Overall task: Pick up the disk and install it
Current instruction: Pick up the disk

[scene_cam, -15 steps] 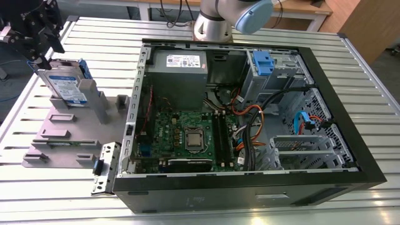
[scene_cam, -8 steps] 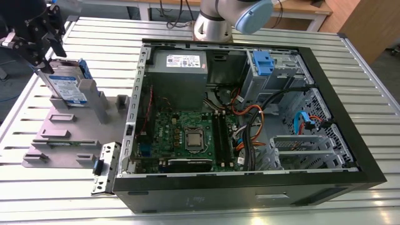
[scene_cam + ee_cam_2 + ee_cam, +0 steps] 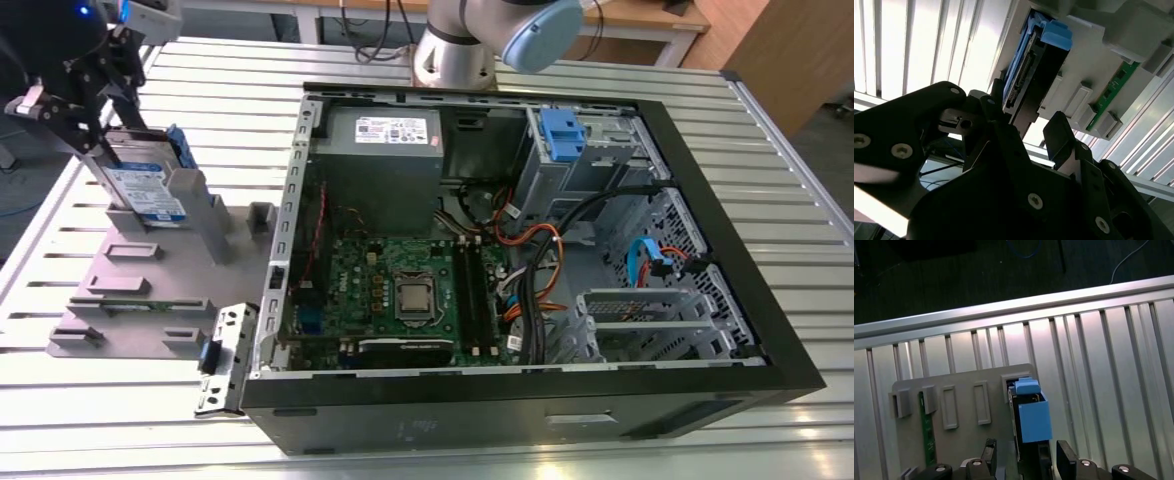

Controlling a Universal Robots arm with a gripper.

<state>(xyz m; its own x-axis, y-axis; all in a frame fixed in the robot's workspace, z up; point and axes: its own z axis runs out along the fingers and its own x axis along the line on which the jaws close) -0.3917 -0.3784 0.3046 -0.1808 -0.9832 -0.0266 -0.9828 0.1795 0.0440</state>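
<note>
**A:** Where's the disk right now?

**B:** Way over on the exterior view's left. The disk (image 3: 144, 190) stands on edge, leaning a little, in a slot of the grey holder (image 3: 134, 275) on the desk (image 3: 120, 420). My guess is the slot props it up like that so the top end sticks out free to grab. The pincer (image 3: 114, 125) is down over that top end.

**A:** Clamped on it?

**B:** Doesn't look like it. In the first wrist view the fingers (image 3: 990, 452) sit on either side of the disk with a sliver of gap each side, so they're wide and straddling it, not squeezing. The blue tab (image 3: 1034, 420) sits just past the fingertips.

**A:** Any room to move?

**B:** The slot walls hug the lower end, so I'd say the only free way out is straight up. Above the disk it's open air. Going right, the case (image 3: 507, 410) lies on its side with the lid off, just beside the holder's edge. The bay (image 3: 561, 135) is at the far corner, with cables bunched near it, so it's tight in there.
</note>
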